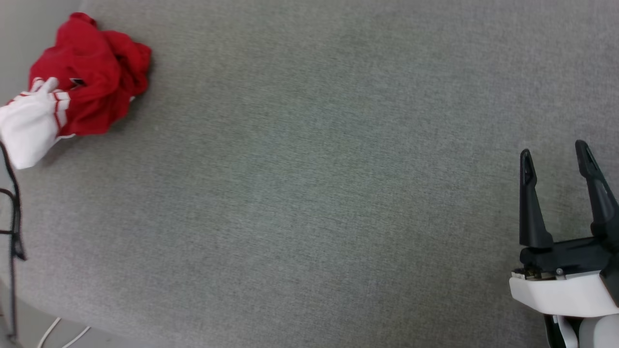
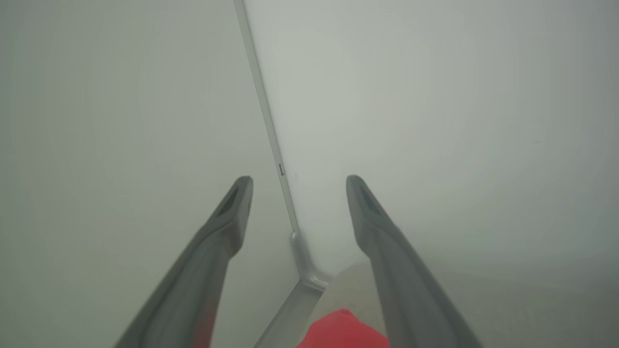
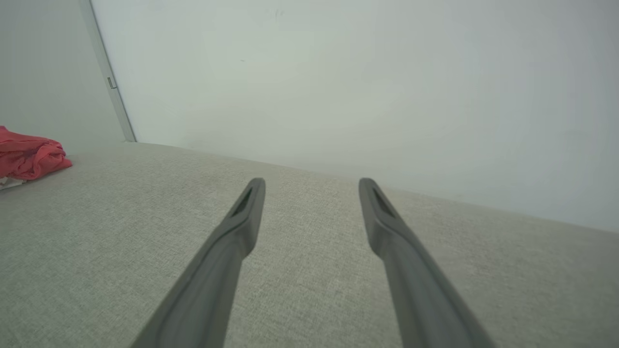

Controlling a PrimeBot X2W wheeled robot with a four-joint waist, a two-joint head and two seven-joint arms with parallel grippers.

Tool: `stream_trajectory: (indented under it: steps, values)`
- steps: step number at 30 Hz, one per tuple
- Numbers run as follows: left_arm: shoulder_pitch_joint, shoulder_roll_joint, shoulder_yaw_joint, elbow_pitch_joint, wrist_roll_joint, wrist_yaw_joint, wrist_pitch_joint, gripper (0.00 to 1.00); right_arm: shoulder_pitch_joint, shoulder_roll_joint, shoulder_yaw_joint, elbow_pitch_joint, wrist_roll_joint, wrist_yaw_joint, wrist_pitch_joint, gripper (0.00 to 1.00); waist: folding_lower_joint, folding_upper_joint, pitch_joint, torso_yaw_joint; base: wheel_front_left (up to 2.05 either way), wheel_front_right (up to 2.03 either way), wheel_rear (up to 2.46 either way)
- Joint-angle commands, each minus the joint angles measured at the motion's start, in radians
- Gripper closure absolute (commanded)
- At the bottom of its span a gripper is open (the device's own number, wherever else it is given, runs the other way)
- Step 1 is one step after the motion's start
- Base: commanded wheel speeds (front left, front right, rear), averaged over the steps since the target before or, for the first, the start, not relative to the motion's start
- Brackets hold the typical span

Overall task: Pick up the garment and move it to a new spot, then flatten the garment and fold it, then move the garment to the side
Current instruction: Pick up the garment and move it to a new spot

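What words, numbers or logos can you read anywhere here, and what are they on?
No text can be read.
On the garment, a scrap of black white-edged print shows among the folds, too crumpled to read.
On the grey surface, nothing is written.

Head: looking steeply down over the surface [image 1: 309, 193].
Wrists: facing the wall [image 3: 338, 72], low, sharing the garment [image 3: 29, 157] with head.

Crumpled garment [image 1: 89, 82] on grey fabric surface [image 1: 314, 193]

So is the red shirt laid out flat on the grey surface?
No, the shirt lies crumpled in a heap near the far left corner of the grey surface.
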Motion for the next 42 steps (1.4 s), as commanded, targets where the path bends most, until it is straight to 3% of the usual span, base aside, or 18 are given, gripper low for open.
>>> stream_trajectory:
  steps: [1, 6, 14, 26, 35, 36, 37, 40, 42]
  values:
    - [-0.019, 0.017, -0.015, 0.029, -0.012, -0.004, 0.030, 0.00, -0.021, 0.001, 0.001, -0.010, -0.008, 0.000, -0.002, 0.00, -0.0002, 0.0000, 0.025, -0.022, 0.00, 0.00, 0.00]
    - [-0.095, 0.159, -0.190, 0.146, -0.176, -0.004, 0.297, 0.00, -0.032, -0.004, 0.008, -0.036, -0.020, 0.000, -0.002, 0.00, -0.0002, 0.0000, 0.062, -0.043, 0.00, 0.00, 0.00]
    - [-0.143, 0.304, -0.400, 0.156, -0.397, -0.005, 0.574, 0.00, -0.057, -0.020, 0.013, -0.063, -0.029, 0.000, -0.002, 0.00, -0.0002, 0.0000, 0.137, -0.074, 0.00, 0.00, 0.00]
    - [-0.151, 0.361, -0.615, 0.201, -0.647, -0.005, 0.964, 0.00, -0.085, -0.029, 0.022, -0.076, -0.040, 0.000, -0.002, 0.00, -0.0002, 0.0000, 0.226, -0.106, 0.00, 0.00, 0.00]
    - [-0.110, 0.316, -0.706, 0.285, -0.696, -0.005, 1.021, 0.00, -0.099, -0.031, 0.028, -0.078, -0.042, 0.000, -0.002, 0.00, -0.0002, 0.0000, 0.260, -0.111, 0.00, 0.00, 0.00]
    - [-0.109, 0.317, -0.715, 0.290, -0.698, -0.005, 1.012, 0.54, -0.101, -0.031, 0.030, -0.076, -0.042, 0.000, -0.002, 0.00, -0.0002, 0.0000, 0.261, -0.112, 0.00, 0.00, 0.00]
    - [-0.111, 0.318, -0.724, 0.295, -0.702, -0.005, 1.008, 1.00, -0.103, -0.031, 0.030, -0.074, -0.041, 0.000, -0.002, 0.00, -0.0002, 0.0000, 0.259, -0.112, 0.00, 0.00, 0.00]
    - [-0.135, 0.345, -0.749, 0.292, -0.704, -0.004, 0.971, 1.00, -0.101, -0.029, 0.035, -0.066, -0.035, 0.000, -0.002, 0.00, -0.0002, 0.0000, 0.243, -0.109, 0.00, 0.00, 0.00]
    - [-0.217, 0.423, -0.791, 0.277, -0.678, -0.004, 0.878, 1.00, -0.100, -0.022, 0.050, -0.049, -0.022, 0.000, -0.002, 0.00, -0.0002, 0.0000, 0.183, -0.107, 0.00, 0.00, 0.00]
